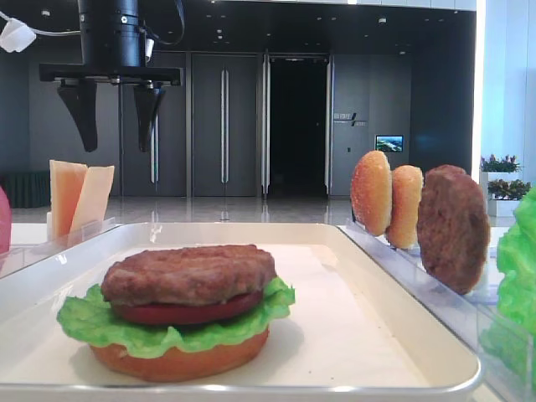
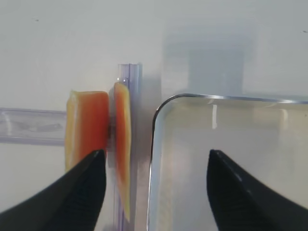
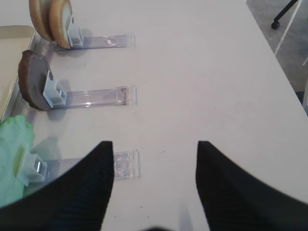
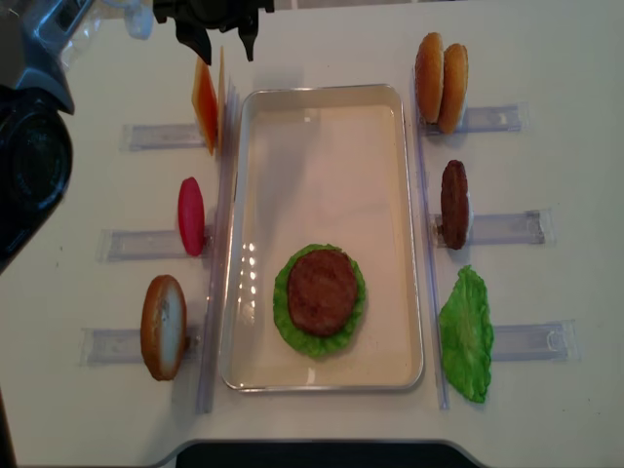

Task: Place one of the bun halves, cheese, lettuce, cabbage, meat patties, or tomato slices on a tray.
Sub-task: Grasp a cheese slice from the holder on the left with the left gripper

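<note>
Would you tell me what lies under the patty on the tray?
Under the patty sit a tomato slice, lettuce and a bun half on the tray. Their centres are covered.

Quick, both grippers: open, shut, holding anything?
Left gripper: open, empty, above the cheese slices and tray corner.
Right gripper: open, empty, over the table.

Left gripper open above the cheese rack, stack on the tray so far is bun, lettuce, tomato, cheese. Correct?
Not quite: the top layer is a meat patty, not cheese. The exterior high view shows it on the tomato slice. Both cheese slices stand in their rack. The left gripper is open above them.
</note>
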You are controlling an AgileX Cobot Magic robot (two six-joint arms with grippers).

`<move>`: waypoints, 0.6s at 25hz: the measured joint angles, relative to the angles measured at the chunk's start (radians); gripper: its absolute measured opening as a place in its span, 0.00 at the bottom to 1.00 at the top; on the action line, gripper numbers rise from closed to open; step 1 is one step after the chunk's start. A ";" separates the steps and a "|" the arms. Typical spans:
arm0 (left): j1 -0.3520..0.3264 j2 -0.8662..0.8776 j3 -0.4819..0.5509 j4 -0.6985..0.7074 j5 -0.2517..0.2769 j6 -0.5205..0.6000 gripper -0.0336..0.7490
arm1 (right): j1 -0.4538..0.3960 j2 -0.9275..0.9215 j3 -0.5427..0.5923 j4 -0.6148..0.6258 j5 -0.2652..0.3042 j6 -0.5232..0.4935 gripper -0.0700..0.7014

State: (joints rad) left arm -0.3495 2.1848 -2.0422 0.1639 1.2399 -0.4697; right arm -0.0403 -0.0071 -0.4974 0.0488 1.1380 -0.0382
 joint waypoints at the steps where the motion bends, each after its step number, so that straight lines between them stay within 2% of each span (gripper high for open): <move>1: 0.000 0.005 0.000 0.000 0.000 -0.003 0.68 | 0.000 0.000 0.000 0.000 0.000 0.000 0.61; 15: 0.000 0.063 -0.001 -0.005 -0.001 -0.008 0.68 | 0.000 0.000 0.000 0.000 0.000 0.000 0.61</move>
State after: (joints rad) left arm -0.3495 2.2480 -2.0434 0.1584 1.2391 -0.4779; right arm -0.0403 -0.0071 -0.4974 0.0488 1.1380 -0.0382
